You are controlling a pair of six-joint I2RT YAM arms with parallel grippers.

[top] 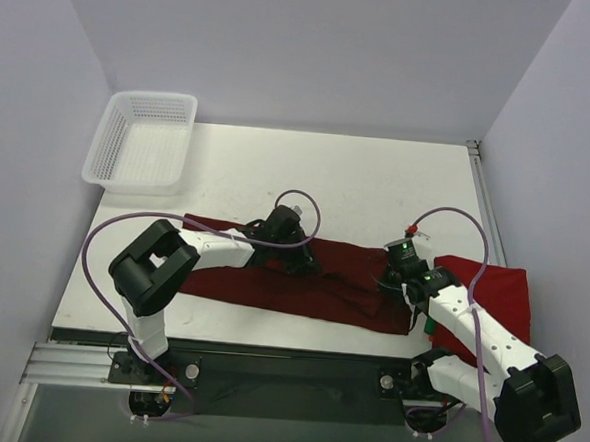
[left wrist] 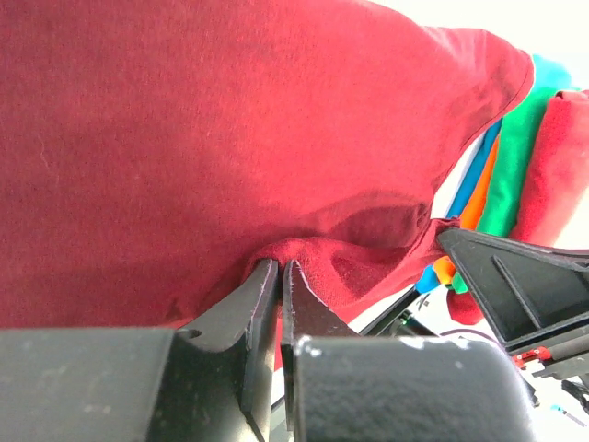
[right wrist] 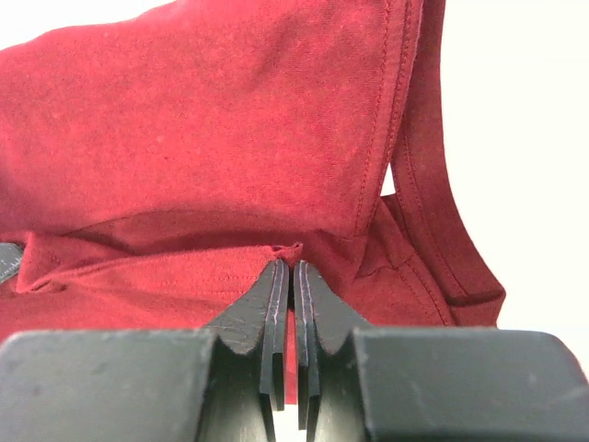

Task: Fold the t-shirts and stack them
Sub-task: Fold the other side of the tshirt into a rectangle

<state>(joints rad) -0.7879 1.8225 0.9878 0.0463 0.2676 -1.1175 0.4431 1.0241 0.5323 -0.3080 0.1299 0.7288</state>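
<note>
Grippers both pinched on the dark maroon t-shirt (top: 321,283).
Left gripper (left wrist: 280,267) clamps a small fold near the shirt's middle, jaws almost together; right gripper (right wrist: 293,267) nips a ridge of cloth at its right end, jaws nearly touching. The shirt lies stretched left-to-right across the table's (top: 358,175) near half.

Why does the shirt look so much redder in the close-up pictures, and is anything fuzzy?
Top view: sharp and evenly lit, and the maroon shirt looks dark. Left wrist view: the cloth fills the picture and looks brighter red, the white background is washed out, and the near jaws are slightly soft. Right wrist view: the background is blown white too, but the stitching is crisp.
</note>
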